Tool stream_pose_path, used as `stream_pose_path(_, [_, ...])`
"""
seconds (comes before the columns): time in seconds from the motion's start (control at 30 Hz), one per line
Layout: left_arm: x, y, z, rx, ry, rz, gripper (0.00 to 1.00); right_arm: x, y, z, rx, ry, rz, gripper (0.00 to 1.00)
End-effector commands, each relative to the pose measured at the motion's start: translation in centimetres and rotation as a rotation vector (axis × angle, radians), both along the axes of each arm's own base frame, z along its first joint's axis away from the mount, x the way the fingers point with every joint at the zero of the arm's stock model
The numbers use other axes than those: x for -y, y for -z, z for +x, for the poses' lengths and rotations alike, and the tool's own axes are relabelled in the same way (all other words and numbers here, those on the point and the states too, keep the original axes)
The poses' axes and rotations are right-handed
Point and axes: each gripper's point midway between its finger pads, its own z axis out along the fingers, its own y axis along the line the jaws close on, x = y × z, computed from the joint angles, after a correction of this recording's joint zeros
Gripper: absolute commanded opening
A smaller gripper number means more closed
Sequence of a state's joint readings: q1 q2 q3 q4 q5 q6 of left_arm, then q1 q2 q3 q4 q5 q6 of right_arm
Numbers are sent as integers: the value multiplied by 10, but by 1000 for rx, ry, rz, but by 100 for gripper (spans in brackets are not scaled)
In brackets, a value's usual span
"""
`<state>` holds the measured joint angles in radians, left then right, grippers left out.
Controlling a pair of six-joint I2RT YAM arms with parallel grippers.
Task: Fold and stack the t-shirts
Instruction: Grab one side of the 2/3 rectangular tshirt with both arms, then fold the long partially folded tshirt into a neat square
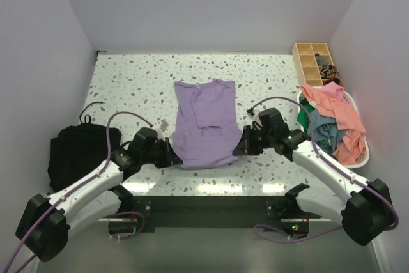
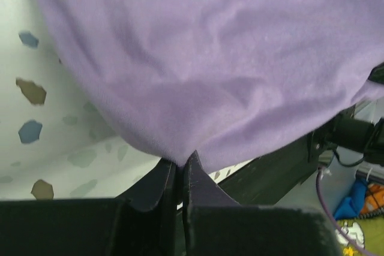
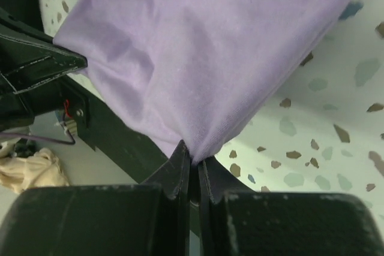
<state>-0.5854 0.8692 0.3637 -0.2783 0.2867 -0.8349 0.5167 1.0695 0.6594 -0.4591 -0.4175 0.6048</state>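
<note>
Two pinch points on one garment. At the left gripper (image 2: 180, 171), lower centre of the left wrist view: fingers pressed together on a fold of the soft lavender-purple cloth t-shirt (image 2: 210, 58), fabric gathered to a peak at the grip and spreading up across most of the frame. At the right gripper (image 3: 193, 161), lower centre of the right wrist view: jaws likewise narrowed to a slit, nipping a corner of the same shirt.

In the top external view, left gripper at the shirt's lower left corner, right gripper at its lower right edge. Rest of the shirt spread in the middle of the white speckled terrazzo-pattern tabletop (image 1: 128, 81), with a rectangular flap folded inward over its centre.

At right, white perforated plastic laundry basket (image 1: 363, 153), with a salmon-pink t-shirt (image 1: 339, 110) heaped over teal and blue-grey cloth (image 1: 319, 133). Above the basket, pale wooden compartment tray (image 1: 312, 62). At left, black fabric bundle (image 1: 77, 151), well apart from the lavender shirt.
</note>
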Motion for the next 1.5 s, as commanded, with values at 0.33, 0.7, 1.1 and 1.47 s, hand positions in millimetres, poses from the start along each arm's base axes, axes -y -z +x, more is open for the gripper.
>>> stream_pose_path(0.33, [-4, -61, 157, 254, -123, 268, 0, -3, -56, 158, 287, 88, -202, 6])
stream_pose_path(0.7, [-8, -64, 305, 324, -137, 221, 0, -7, -14, 284, 186, 120, -136, 7])
stream_pose_path(1.1, [-4, -40, 392, 381, -126, 112, 0, -7, 11, 386, 213, 155, -80, 22])
stream_pose_path(1.47, [-77, -91, 431, 573, -320, 126, 57, 59, -71, 446, 565, 329, -195, 65])
